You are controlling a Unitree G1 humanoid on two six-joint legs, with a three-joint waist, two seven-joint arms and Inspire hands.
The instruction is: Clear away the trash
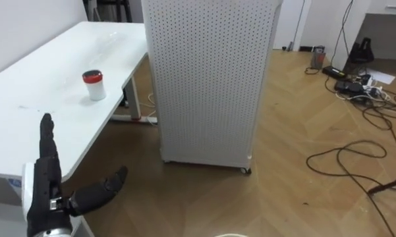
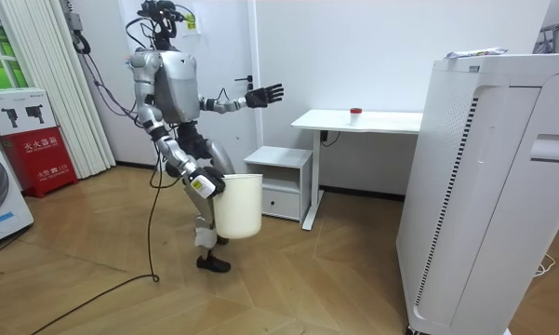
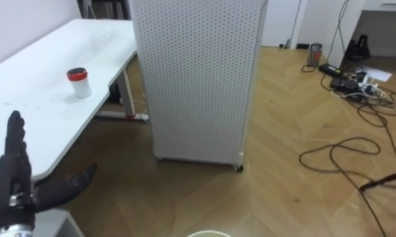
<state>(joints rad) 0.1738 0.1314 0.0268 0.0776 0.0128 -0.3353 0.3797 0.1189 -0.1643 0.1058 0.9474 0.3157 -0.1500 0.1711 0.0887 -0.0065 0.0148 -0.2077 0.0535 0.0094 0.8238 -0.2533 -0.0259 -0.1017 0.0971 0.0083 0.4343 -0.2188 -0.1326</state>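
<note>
— While the red-lidded cup [image 1: 94,85] sits untouched on the white counter [image 1: 26,118], which step would you call this?

— The approach, I'd judge. The cup is not picked up yet. The cup stands upright, set back from the counter's near edge. The left hand [image 1: 46,187] is raised in the air, well apart from it.

— How is that hand set?

— Spread wide, with the fingers straight and pointing forward and slightly up and the thumb out to the side. It is empty and touches nothing.

— And the other one?

— In the room view the right hand [image 2: 207,183] is down at the hip, against the rim of a white bin [image 2: 238,207] that hangs there. How it grips I cannot tell.

— So what does the next move call for?

— Closing in first, I think, because the robot stands off the counter's end, beside a low drawer unit [image 2: 279,172]. Then the left hand has to reach forward and down to the cup and wrap round its body below the lid. The cup looks light and narrow, so a nudge could tip it. The tall perforated cabinet [image 1: 207,79] stands just beside the counter, so the arm should keep clear of it.
</note>
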